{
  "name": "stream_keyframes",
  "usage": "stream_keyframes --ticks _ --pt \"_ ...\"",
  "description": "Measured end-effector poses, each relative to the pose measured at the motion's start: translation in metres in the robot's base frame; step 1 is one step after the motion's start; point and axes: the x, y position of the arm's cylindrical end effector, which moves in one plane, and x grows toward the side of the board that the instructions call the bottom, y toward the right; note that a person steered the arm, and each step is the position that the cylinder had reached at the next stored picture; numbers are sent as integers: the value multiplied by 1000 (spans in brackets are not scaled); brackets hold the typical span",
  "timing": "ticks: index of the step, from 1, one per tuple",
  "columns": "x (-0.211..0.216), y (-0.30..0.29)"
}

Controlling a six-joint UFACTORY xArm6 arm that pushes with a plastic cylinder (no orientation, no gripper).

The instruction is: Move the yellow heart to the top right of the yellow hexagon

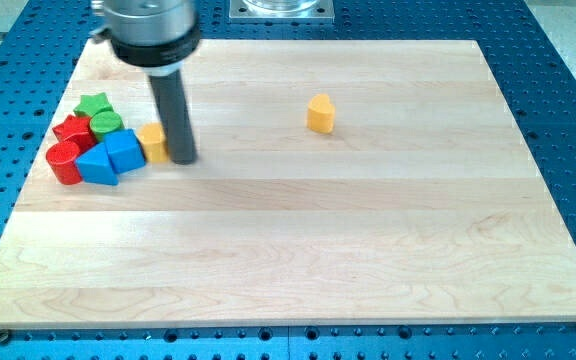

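The yellow heart point(320, 113) stands alone on the wooden board point(298, 230), right of centre near the view's top. The yellow hexagon point(153, 143) sits at the left, touching the blue blocks of a cluster. My tip point(183, 158) rests on the board right against the hexagon's right side, partly hiding it. The heart is far to the right of my tip and a little higher in the view.
A cluster at the left edge: a green star point(92, 104), a green cylinder point(106, 124), a red block point(72, 129), a red cylinder point(64, 161), a blue cube point(125, 148) and a blue triangle point(97, 164). The board's left edge is close by.
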Motion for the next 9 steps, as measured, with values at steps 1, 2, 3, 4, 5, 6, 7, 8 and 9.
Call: stream_keyframes --ticks 1,2,3,4,5,6,7,8,9 --pt "9 34" --pt "30 131" --pt "7 237" --pt "-49 243" --pt "-53 177" --pt "-54 144" --pt "-88 153" --pt "-86 50" --pt "-88 32"
